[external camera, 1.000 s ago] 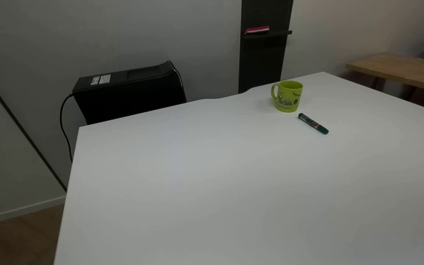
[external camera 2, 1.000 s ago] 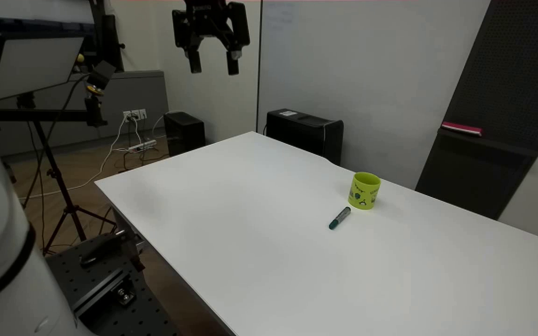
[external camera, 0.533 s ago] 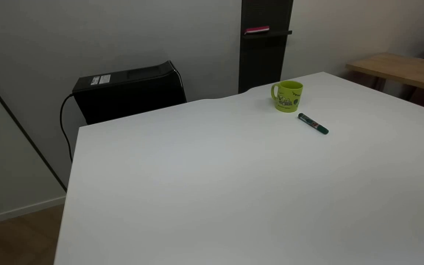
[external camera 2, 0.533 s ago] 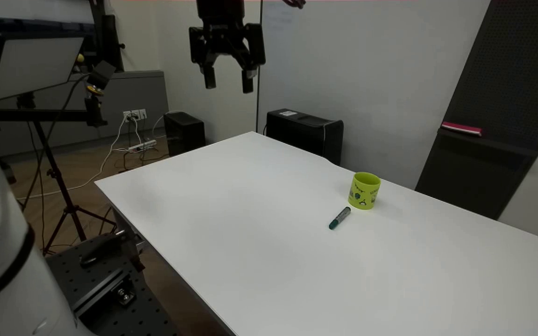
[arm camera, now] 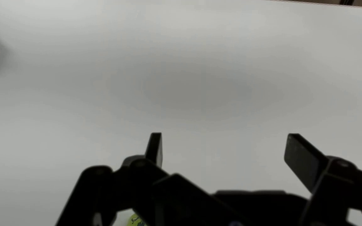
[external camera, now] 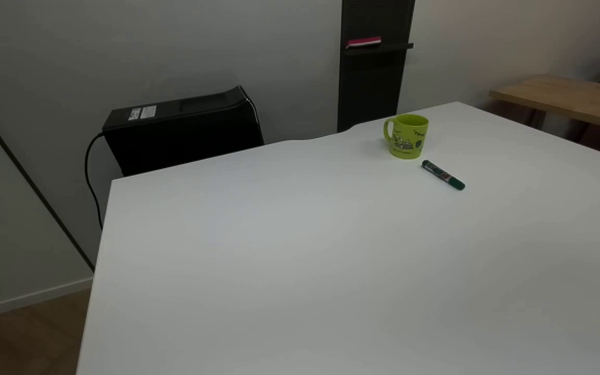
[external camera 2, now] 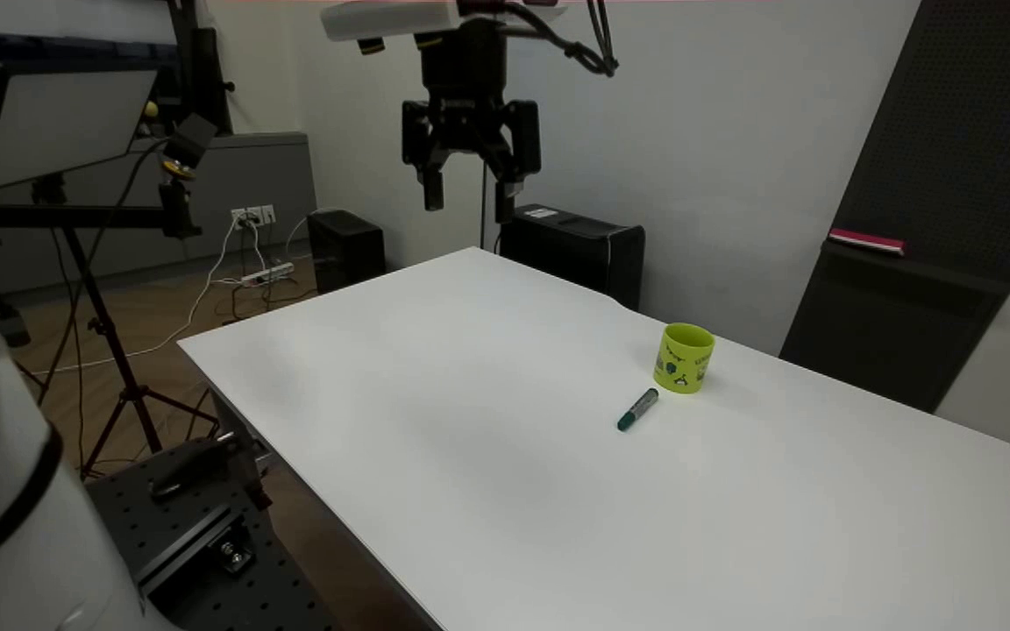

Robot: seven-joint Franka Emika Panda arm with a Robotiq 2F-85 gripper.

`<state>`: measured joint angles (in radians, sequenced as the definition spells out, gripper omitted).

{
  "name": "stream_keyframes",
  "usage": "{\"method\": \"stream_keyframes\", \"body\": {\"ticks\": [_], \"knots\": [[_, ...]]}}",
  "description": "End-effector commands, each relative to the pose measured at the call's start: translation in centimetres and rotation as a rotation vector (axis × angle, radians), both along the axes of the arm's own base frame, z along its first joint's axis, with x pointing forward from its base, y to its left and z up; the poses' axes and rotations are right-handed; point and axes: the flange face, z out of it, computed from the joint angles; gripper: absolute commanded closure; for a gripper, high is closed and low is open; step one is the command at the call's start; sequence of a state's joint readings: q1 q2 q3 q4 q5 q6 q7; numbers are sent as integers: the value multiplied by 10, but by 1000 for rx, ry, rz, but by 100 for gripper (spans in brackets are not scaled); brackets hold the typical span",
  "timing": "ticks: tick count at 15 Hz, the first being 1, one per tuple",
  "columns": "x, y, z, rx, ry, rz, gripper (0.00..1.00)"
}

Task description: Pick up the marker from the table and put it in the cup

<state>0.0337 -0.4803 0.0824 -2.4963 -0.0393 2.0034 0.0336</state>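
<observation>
Green marker [external camera: 442, 175], lime cup [external camera: 410, 137], white surface [external camera: 279, 271]: staged, it seems, for a short transfer

Item 1. Marker, 1 piece. Lies on its side on the surface; in both exterior views near the cup, not touching it. Round barrel, unlikely to stand alone, hence presumably laid flat. Plain green end, probably the cap, points away from the cup.

Item 2. Cup, 1 piece. Upright, mouth up, as a pen holder must be. In an exterior view its handle sits on the side away from the marker, which should leave the approach free.

Item 3. Fingers [external camera 2: 433, 191], 2. Pointing down, spread wide, nothing between them; well above the surface. Spacing suits straddling a thin barrel. Wrist view shows only a sliver of cup at the bottom edge and no marker, so sideways travel is likely needed before any descent.

Item 4. Black box [external camera: 185, 135], beyond the surface's edge. Apparently no part in the task.

Condition: pick not yet made; approach stage, by judgement. Caution: a grip close to the cup could nudge it; the capped end probably offers more room.
</observation>
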Motion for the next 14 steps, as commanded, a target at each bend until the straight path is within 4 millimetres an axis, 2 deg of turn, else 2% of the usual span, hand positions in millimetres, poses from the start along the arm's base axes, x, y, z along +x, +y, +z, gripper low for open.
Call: {"method": "stream_keyframes", "body": {"ticks": [1,12,14], "knots": [[1,-1,-2,0,8,-2,0],[3,0,-2,0,8,-2,0],[8,-5,-6,9,10,22,0]]}}
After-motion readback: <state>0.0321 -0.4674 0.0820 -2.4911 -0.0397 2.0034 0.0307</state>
